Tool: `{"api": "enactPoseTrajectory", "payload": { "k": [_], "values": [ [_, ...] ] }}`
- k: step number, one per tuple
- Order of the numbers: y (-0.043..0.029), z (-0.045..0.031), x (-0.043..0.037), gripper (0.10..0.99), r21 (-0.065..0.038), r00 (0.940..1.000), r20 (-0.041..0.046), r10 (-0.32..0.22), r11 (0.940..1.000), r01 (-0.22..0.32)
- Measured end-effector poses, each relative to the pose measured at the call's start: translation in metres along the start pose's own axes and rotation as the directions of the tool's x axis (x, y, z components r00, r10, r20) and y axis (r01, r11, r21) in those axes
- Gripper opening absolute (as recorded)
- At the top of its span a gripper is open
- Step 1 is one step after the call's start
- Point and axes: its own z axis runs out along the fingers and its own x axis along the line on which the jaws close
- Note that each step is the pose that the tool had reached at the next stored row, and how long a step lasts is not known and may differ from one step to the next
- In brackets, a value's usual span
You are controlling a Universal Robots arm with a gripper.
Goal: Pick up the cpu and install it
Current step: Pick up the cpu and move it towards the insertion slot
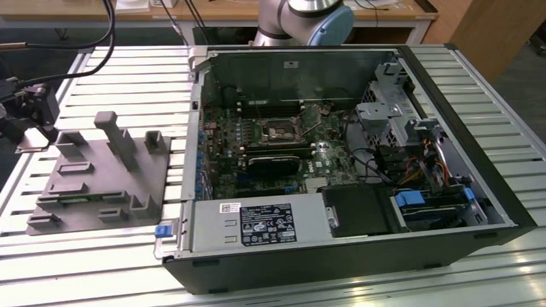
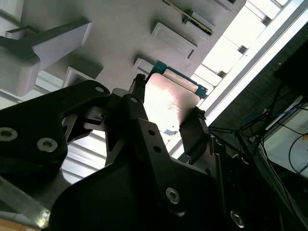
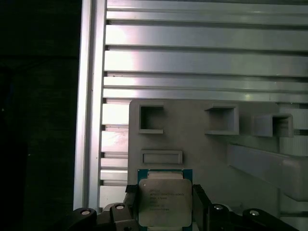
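The cpu (image 3: 161, 201) is a flat square chip with a shiny metal top and a green rim. It sits between the two black fingers (image 3: 199, 202) of my gripper (image 3: 163, 195), which is shut on its opposite edges. In the second wrist view the cpu (image 2: 169, 102) hangs clear above the grey fixture block (image 2: 120, 29), still gripped by my gripper (image 2: 166, 109). The exterior view places my gripper (image 1: 27, 121) at its far left, over the outer edge of the fixture block (image 1: 94, 185). The motherboard socket (image 1: 280, 132) lies inside the open computer case (image 1: 477, 192).
The fixture block (image 3: 202, 144) has upright posts (image 1: 115, 134) and several recessed pockets. It rests on a slatted metal table (image 1: 102, 83). Cables (image 1: 107, 38) hang near the gripper. Inside the case are a power supply (image 1: 256, 224), drive cages and loose wiring.
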Motion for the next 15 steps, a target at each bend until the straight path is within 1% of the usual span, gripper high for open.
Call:
{"api": "enactPoseTrajectory", "payload": {
  "k": [15],
  "values": [
    [0.0002, -0.0034, 0.0000, 0.537, 0.000, 1.0000, 0.0000, 0.000, 1.0000, 0.000]
  ]
}}
